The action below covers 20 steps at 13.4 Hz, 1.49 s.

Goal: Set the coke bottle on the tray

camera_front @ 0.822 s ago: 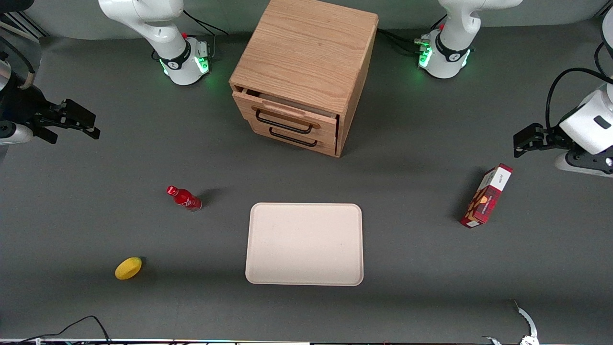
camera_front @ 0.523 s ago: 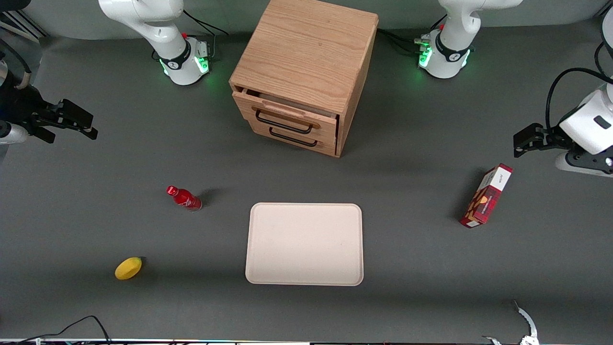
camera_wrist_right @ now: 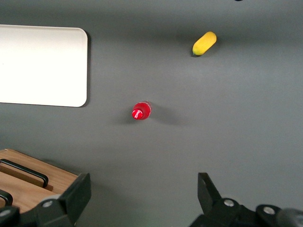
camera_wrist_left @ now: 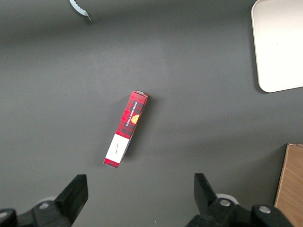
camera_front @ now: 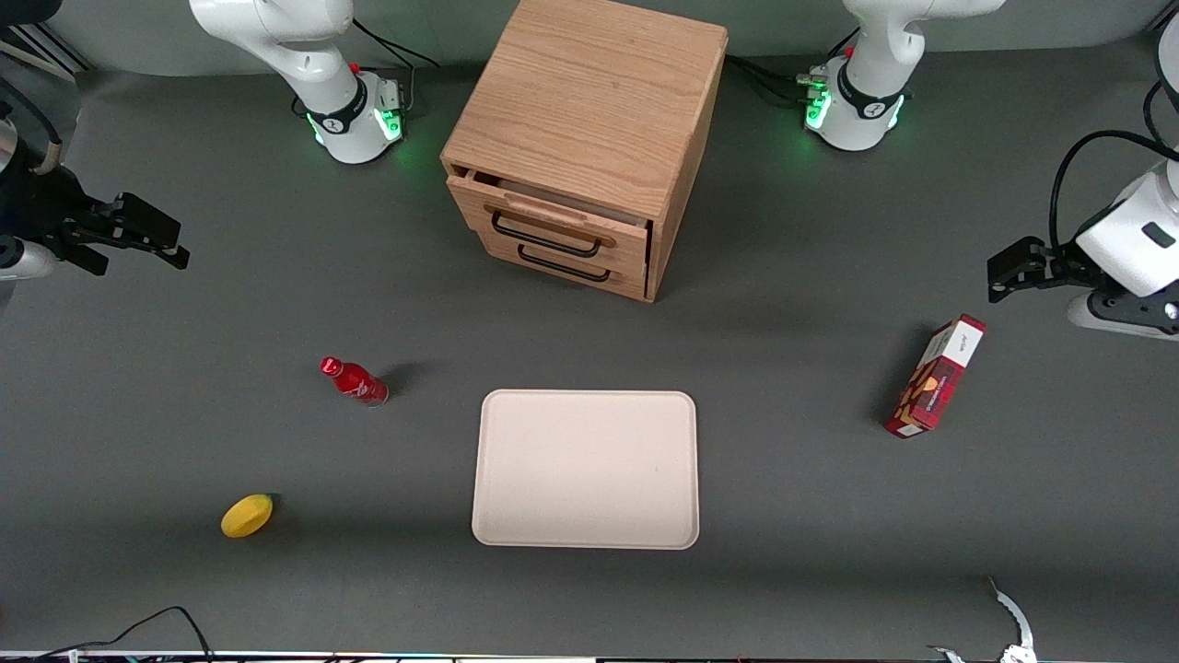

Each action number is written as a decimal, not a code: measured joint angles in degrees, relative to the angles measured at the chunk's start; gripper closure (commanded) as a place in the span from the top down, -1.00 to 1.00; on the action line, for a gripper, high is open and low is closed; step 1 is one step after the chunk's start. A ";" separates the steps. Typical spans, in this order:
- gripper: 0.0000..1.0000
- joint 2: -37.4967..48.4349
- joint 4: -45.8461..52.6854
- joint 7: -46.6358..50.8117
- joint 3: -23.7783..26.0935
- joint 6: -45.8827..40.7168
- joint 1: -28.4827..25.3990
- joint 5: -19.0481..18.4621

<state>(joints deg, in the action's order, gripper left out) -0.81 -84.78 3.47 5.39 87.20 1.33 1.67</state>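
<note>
- We see the gripper hanging above the table at the working arm's end, well apart from everything the task names
- Its two fingers stand wide apart with nothing between them, which the right wrist view shows plainly
- We find the coke bottle standing upright on the bare table, its red cap on top; seen from the wrist camera it appears almost straight from above
- The bottle is nearer to the front camera than the gripper is, and lies toward the middle of the table from it; the two are well apart and nothing touches the bottle
- We note the tray lying flat on the table near the middle, with nothing on it; one of its rounded corners shows in the right wrist view
- The bottle stands near the tray, at its working-arm end, close to the tray corner that lies farther from the front camera, but apart from its rim
- A yellow lemon lies on the table nearer to the front camera than the bottle, well apart from it
- A wooden drawer cabinet stands farther from the front camera than the tray, its top drawer slightly open
- A red-and-white box stands toward the parked arm's end of the table
</note>
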 measured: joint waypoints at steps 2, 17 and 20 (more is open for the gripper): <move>1.00 -0.34 -0.01 0.53 -0.01 0.00 0.00 0.00; 0.95 -10.26 -8.86 7.68 5.16 17.89 -1.60 -4.24; 0.92 -10.27 -13.29 7.79 6.55 21.57 -1.67 -5.83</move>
<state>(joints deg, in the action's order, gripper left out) -11.08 -98.07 11.25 11.94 108.77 -0.34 -4.16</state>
